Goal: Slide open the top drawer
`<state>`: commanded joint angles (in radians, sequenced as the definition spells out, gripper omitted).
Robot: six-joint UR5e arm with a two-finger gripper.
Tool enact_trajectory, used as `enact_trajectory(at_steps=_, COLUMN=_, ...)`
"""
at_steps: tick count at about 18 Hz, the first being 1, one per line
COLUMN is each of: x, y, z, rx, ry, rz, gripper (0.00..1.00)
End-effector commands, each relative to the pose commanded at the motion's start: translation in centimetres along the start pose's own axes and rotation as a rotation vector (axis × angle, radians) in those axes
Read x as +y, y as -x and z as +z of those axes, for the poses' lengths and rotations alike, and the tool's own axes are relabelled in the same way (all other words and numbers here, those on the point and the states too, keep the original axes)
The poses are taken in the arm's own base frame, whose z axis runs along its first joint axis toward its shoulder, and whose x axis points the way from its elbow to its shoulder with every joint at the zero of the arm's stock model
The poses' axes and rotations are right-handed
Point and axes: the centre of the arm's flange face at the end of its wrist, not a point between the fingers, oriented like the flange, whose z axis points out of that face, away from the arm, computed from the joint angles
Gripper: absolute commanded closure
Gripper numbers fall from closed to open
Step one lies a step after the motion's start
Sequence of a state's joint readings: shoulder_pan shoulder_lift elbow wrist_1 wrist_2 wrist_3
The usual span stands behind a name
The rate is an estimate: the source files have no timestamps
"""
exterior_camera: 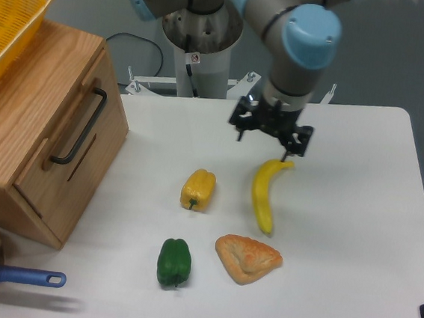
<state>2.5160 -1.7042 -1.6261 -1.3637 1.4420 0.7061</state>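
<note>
Reading the scene from the bottom of the frame upward, with the risks each thing brings:

Saucepan: a dark pan with a blue handle at the lower left corner, just beside the cabinet's base; it is out of the drawer's line and should not matter.

Green pepper: the green bell pepper lies low in the middle, near a triangular pastry; both are well apart from the cabinet.

Yellow pepper: the yellow bell pepper sits mid-frame, nearest of the foods to the drawer front; a low sweep leftward could knock it.

Banana: the banana lies right of centre with its stem end just under the claw; a drop or a careless start could nudge it.

Claw: the claw hangs in the upper middle over the white counter, fingers spread and nothing between them.

Top drawer: the top drawer is at the left of the frame in the oak cabinet, shut as far as I can judge, with its black bar handle running slantwise.

Main risk: the front panel slopes in this view, so fingers arriving square to the counter may miss the bar or strike the wood.

Second risk: a pull off the drawer's axis could jam it or drag the whole cabinet.

Basket: the yellow basket rests on the cabinet top in the upper left corner; a shifted cabinet could unsettle it.
</note>
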Motion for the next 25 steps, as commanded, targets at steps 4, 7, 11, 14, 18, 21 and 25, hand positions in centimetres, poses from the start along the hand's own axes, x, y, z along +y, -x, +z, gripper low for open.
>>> enact_trajectory(at_steps=4, x=-1.9, y=-3.9, z=0.2, rx=0.006, ry=0.0, rz=-0.037, gripper=0.0)
enact_trajectory(at_steps=7, x=-3.4, y=-7.2, z=0.9, rx=0.06, ry=-0.016, rz=-0.068, gripper=0.0)
enact_trajectory(at_steps=11, x=-4.2, y=-9.6, z=0.1, rx=0.137, ry=-0.07, rz=-0.081, gripper=0.0)
enact_trajectory(at_steps=14, x=-4.8, y=-11.8, z=0.0, rx=0.142, ry=-0.07, rz=-0.071, gripper=0.0)
enact_trajectory(at_steps=18, x=-5.3, y=-14.0, z=-0.4, rx=0.156, ry=-0.074, rz=-0.063, gripper=0.0)
enact_trajectory(at_steps=21, x=-5.2, y=-16.0, z=-0.4, rx=0.165, ry=-0.057, rz=-0.056, gripper=0.0)
enact_trajectory(at_steps=25, x=-4.8, y=-17.2, z=-0.7, rx=0.17, ry=-0.045, rz=-0.046, gripper=0.0)
